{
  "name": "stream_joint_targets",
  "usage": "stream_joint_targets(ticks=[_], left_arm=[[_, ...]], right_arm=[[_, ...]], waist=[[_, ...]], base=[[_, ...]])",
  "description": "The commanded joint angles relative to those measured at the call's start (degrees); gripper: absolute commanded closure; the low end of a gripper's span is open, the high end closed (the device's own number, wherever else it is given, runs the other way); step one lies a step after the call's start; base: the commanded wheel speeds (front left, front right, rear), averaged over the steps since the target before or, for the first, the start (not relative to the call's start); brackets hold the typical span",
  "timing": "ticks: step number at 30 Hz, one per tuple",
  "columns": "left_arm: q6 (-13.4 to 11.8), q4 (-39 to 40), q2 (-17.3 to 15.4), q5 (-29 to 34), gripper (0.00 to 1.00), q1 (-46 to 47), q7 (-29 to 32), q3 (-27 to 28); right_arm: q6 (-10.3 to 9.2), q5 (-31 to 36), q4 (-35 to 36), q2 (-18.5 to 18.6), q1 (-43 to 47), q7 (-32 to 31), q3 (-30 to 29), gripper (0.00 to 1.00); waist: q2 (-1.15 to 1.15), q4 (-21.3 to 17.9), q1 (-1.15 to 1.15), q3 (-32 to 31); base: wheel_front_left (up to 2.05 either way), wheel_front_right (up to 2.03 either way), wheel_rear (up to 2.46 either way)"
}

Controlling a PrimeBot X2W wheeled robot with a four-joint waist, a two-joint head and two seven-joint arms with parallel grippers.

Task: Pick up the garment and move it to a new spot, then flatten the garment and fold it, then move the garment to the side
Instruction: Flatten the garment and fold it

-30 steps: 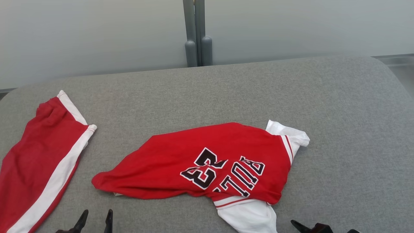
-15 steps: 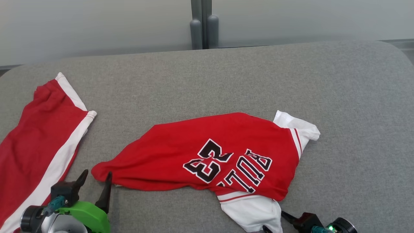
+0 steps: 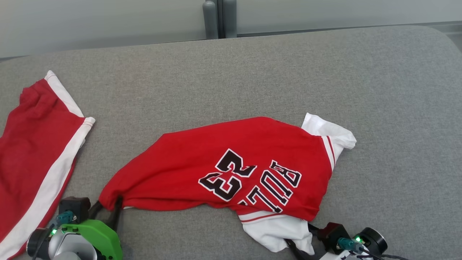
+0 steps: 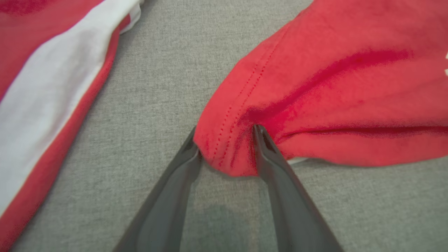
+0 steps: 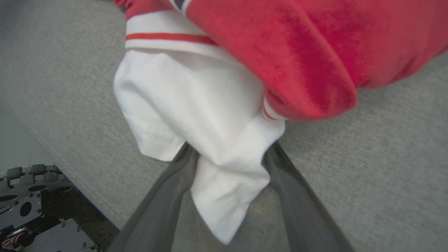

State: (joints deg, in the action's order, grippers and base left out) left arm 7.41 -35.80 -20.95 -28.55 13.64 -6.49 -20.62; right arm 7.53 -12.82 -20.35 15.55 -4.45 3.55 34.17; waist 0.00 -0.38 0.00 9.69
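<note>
One jersey (image 3: 234, 159): red body, short white sleeves, black numerals "23" and black block lettering outlined in white, printed side up. Position: middle of the desk (image 3: 252, 72) toward its near edge, lying slantwise and loosely rumpled. The hem end is toward the robot's left and the sleeve end toward its right. The print reads upside down in the head view.

Hem corner (image 4: 224, 157): double-stitched and bunched into a small fold, resting on the desk.

Left claw (image 4: 226, 140): open, one finger on each side of the hem corner. Both tips touch the red cloth, which is not lifted.

Near sleeve (image 3: 278, 231): white, with red-striped trim where it joins the body. It is crumpled, close to the desk's near edge.

Right claw (image 5: 232, 147): open wide, with the sleeve's loose end lying between the two fingers and touching both.

Far sleeve (image 3: 332, 135): white, folded on itself and flat on the desk.

One pair of shorts (image 3: 32, 151): red with a broad white side stripe, spread at the desk's left side, apart from the jersey.

Desk: grey woven covering, rounded far corners.

Two grey posts (image 3: 218, 18): upright, side by side, just beyond the far edge against a pale wall.

One green housing (image 3: 94, 234): on the left arm, behind its claw.

One dark perforated metal plate (image 5: 31, 217): below the desk's edge, in the right wrist view.
</note>
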Motion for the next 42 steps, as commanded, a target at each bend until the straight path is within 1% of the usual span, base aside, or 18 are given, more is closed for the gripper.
stream_joint_targets(ticks=[1,5,8,9,11,13,16,18,22,24,27,30,31,34,36,38,41,42], left_arm=[[0.1,-0.5,-0.7,-0.7,1.00,0.7,-0.2,-0.9],[0.1,-0.3,-1.1,-3.5,1.00,0.3,0.1,-2.0],[0.1,3.1,-1.8,-9.0,1.00,-0.6,2.3,-1.7],[0.1,4.9,-2.4,-11.3,1.00,-0.9,3.4,-1.3],[0.1,9.8,-4.1,-16.3,1.00,-1.6,5.9,-0.1],[0.1,15.5,-7.3,-20.2,1.00,-2.7,8.6,1.6],[-0.3,24.6,-10.8,-25.0,1.00,-4.5,13.0,4.6],[-1.2,31.4,-12.6,-28.1,1.00,-5.2,15.9,6.5],[-4.1,44.5,-14.1,-34.6,1.00,-5.0,21.9,9.1],[-6.1,49.8,-14.8,-37.0,1.00,-3.0,24.9,10.0],[-9.2,55.2,-15.6,-39.7,1.00,1.7,29.5,10.6],[-12.0,56.9,-15.8,-41.6,1.00,9.4,33.8,10.3],[-13.8,55.8,-15.1,-41.8,1.00,16.0,36.1,9.7],[-16.2,50.8,-13.2,-41.2,1.00,26.6,38.8,8.2],[-17.1,45.9,-11.8,-39.7,1.00,34.4,39.3,6.9],[-17.6,39.9,-9.7,-37.6,1.00,42.2,38.4,5.9],[-17.8,31.0,-6.3,-33.1,1.00,53.7,34.7,4.6],[-17.3,27.9,-5.7,-30.8,1.00,57.6,32.5,4.2]], right_arm=[[-0.08,-0.9,-2.0,-0.4,-0.4,-0.9,0.9,1.00],[-0.05,-2.8,-2.3,-0.3,-1.1,-0.2,1.4,1.00],[-0.08,-7.9,0.4,-0.3,-1.8,1.1,0.0,1.00],[-0.08,-10.5,2.4,-0.3,-2.1,1.3,-0.9,1.00],[-0.08,-15.9,7.5,1.3,-2.8,0.9,-2.3,1.00],[-0.08,-20.0,13.9,4.5,-3.6,-0.1,-4.8,1.00],[-0.06,-25.4,23.5,8.7,-3.9,-3.0,-8.9,1.00],[-0.06,-29.7,29.6,11.4,-3.8,-5.1,-12.0,1.00],[-0.06,-36.8,39.1,15.2,-5.1,-9.0,-18.4,1.00],[-0.05,-39.7,42.3,16.5,-7.0,-10.8,-21.6,1.00],[-0.05,-43.7,44.4,18.1,-11.7,-13.7,-26.5,1.00],[-0.04,-46.8,43.0,18.8,-19.2,-16.8,-30.6,1.00],[-0.05,-47.1,40.1,18.6,-25.6,-18.7,-32.6,1.00],[-0.05,-44.3,34.1,17.2,-36.9,-20.7,-33.4,1.00],[-0.07,-41.8,28.8,14.3,-45.0,-21.1,-33.7,1.00],[-0.07,-38.9,23.1,10.7,-53.1,-21.5,-33.4,1.00],[-0.07,-32.0,14.4,4.4,-65.4,-19.5,-33.9,1.00],[-0.07,-29.1,11.2,2.1,-69.3,-17.7,-34.5,1.00]], waist=[[0.00,0.1,0.00,-0.2],[0.00,0.1,0.00,-0.8],[0.00,0.0,0.00,-1.5],[0.00,-0.1,0.00,-1.6],[0.00,-0.6,0.00,-1.9],[0.00,-1.2,0.00,-2.2],[0.00,-2.2,0.00,-2.8],[0.00,-2.5,0.00,-2.9],[0.00,-3.2,0.00,-2.4],[0.00,-3.5,0.00,-1.6],[0.00,-3.6,0.00,0.5],[0.00,-3.3,0.00,3.4],[0.00,-2.9,0.00,5.7],[0.00,-2.2,0.00,9.9],[0.00,-1.5,0.00,12.6],[0.00,-0.9,0.00,15.5],[0.00,-0.1,0.00,20.2],[0.00,0.0,0.00,21.6]], base=[[0.00,0.00,0.00],[0.00,0.00,0.00],[0.00,0.00,0.00],[0.00,0.00,0.00],[0.00,0.00,0.00],[0.00,0.00,0.00],[0.00,0.00,0.00],[0.00,0.00,0.00],[0.00,0.00,0.00],[0.00,0.00,0.00],[0.00,0.00,0.00],[0.00,0.00,0.00],[0.00,0.00,0.00],[0.00,0.00,0.00],[0.00,0.00,0.00],[0.00,0.00,0.00],[0.00,0.00,0.00],[0.00,0.00,0.00]])
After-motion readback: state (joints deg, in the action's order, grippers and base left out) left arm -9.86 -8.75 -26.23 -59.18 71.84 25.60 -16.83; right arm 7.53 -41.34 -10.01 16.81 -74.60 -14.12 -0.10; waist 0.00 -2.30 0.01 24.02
